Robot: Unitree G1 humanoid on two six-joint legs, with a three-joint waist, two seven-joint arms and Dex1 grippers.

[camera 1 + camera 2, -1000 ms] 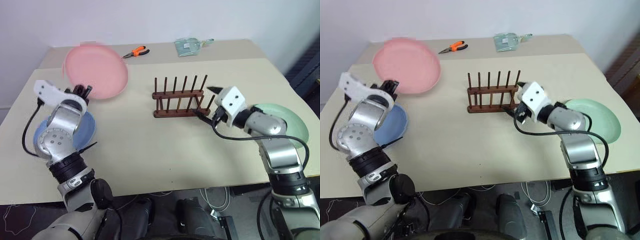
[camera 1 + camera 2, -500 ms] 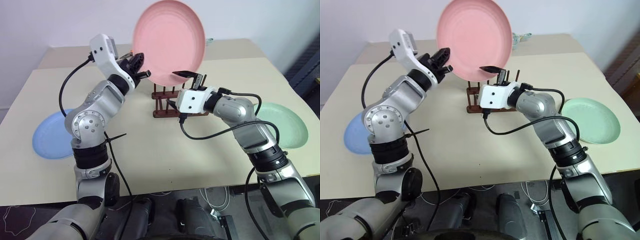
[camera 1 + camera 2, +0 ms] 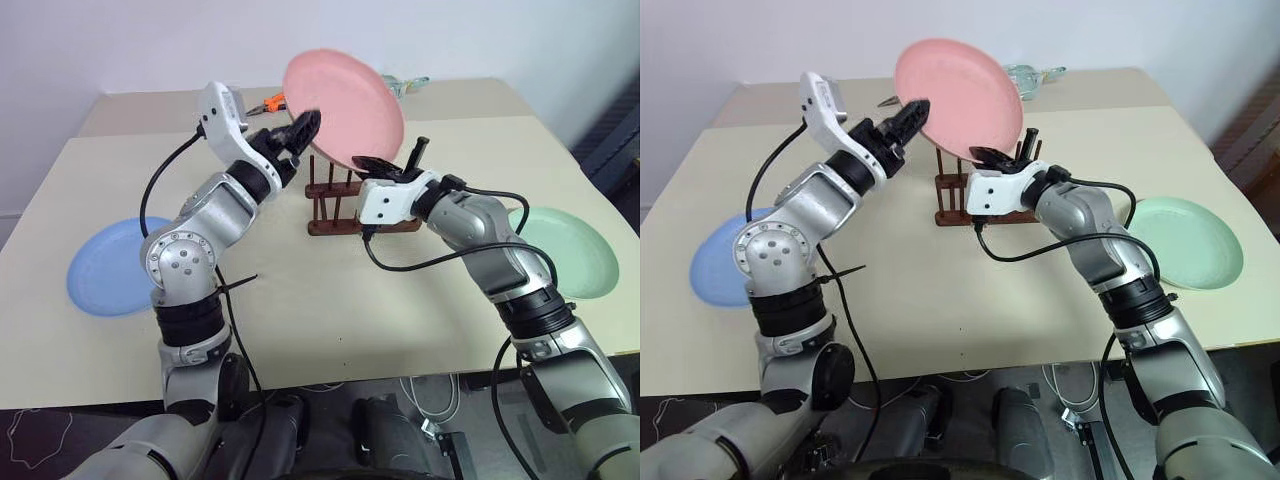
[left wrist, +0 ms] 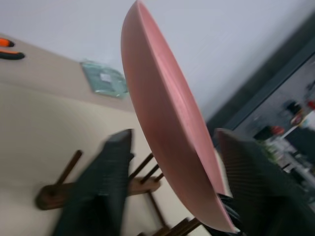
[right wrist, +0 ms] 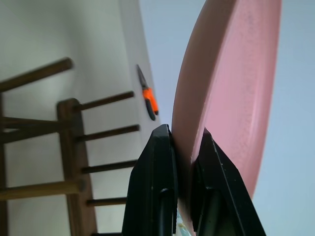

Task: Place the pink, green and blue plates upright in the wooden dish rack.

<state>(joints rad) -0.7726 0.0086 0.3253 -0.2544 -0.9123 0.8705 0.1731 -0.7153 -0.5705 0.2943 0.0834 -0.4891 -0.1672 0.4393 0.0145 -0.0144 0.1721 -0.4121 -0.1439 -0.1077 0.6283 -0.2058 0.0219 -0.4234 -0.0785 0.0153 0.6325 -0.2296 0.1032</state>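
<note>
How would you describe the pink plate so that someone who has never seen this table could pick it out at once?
Start at the beige table and find the wooden dish rack near its middle. Above it, the right gripper pinches the rim of the pink plate. It alone is in the air; the blue plate and green plate lie flat.

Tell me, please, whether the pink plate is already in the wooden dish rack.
Not yet: the pink plate is tilted in the air above the wooden dish rack, its rim pinched by the right gripper.
</note>
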